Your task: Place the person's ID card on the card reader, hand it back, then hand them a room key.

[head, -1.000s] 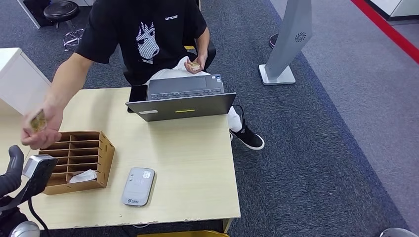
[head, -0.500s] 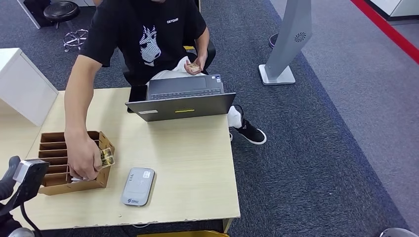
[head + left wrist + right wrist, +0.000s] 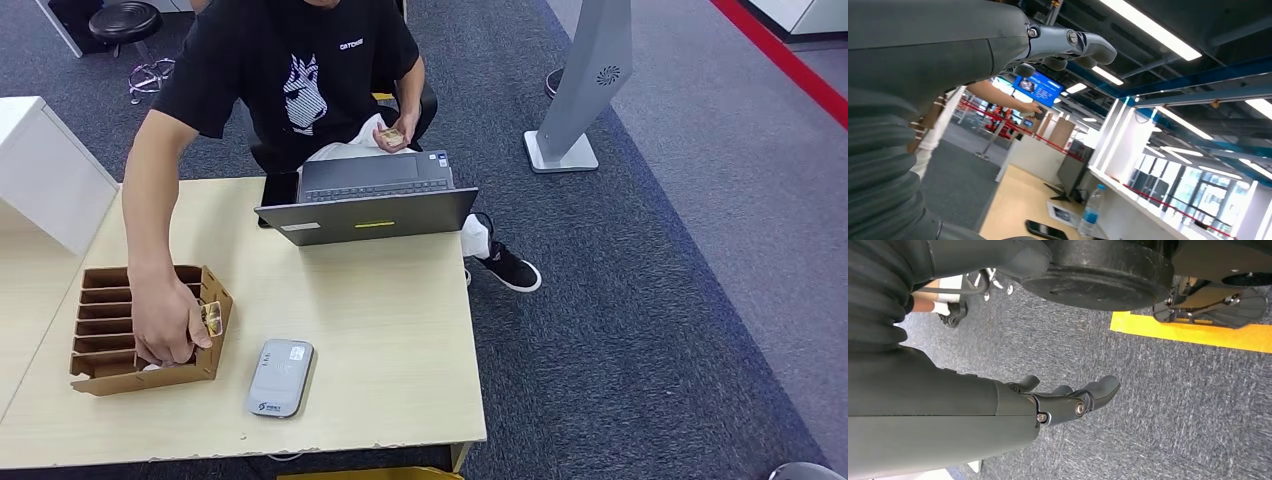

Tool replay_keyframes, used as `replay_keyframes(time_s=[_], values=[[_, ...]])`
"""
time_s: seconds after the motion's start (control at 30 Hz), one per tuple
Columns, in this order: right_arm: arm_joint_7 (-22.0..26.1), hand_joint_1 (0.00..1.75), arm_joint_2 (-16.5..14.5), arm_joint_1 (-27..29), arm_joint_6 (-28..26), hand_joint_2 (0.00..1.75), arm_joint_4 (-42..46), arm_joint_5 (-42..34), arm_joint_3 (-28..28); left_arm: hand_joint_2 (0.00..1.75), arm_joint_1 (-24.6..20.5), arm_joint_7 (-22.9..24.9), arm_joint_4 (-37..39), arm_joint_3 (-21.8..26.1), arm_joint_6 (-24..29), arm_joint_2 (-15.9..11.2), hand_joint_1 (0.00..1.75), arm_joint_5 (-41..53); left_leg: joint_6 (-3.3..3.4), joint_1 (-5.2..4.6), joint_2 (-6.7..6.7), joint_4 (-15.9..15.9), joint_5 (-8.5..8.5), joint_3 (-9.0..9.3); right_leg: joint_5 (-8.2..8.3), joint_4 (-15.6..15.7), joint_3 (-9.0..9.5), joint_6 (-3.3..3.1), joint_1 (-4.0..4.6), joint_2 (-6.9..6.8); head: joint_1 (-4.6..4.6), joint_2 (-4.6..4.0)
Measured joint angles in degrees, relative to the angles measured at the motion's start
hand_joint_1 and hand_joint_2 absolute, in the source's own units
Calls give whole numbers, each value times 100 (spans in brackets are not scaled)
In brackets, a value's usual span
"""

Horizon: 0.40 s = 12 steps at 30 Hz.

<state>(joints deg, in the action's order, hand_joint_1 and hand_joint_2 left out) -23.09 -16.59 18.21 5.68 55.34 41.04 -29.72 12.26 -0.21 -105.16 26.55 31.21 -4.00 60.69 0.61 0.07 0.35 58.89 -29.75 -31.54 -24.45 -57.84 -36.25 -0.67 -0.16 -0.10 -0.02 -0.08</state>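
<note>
Both my left hand and right hand hang loosely curled and empty, card reader bare on the table, person's hand putting a card into the wooden organizer: task looks finished.

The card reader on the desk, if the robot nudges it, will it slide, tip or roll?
The card reader lies flat and low on the smooth wooden desk, so it would probably slide, not tip. Its slab shape with rounded corners makes rolling unlikely. It looks like a light plastic shell.
</note>
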Motion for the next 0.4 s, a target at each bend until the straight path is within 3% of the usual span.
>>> replay_keyframes(time_s=[0.13,0.3,0.4], values=[[-63,0,-2,50,0,175,68,-83,95,175,33,-385,-53,759,-308,439,0,-123,0,1,1,0,0,0,1,0,2,1,-1,0,1,1],[-116,0,-3,79,0,175,81,-104,144,175,-133,-1102,-36,2123,-765,1092,0,-249,3,0,-1,0,-1,1,0,2,3,1,-2,-2,2,0],[-119,0,-4,79,0,175,81,-97,148,175,-247,-1302,-16,2722,-888,1339,0,-220,4,-1,0,0,-3,2,0,2,3,2,-2,-1,1,0]])
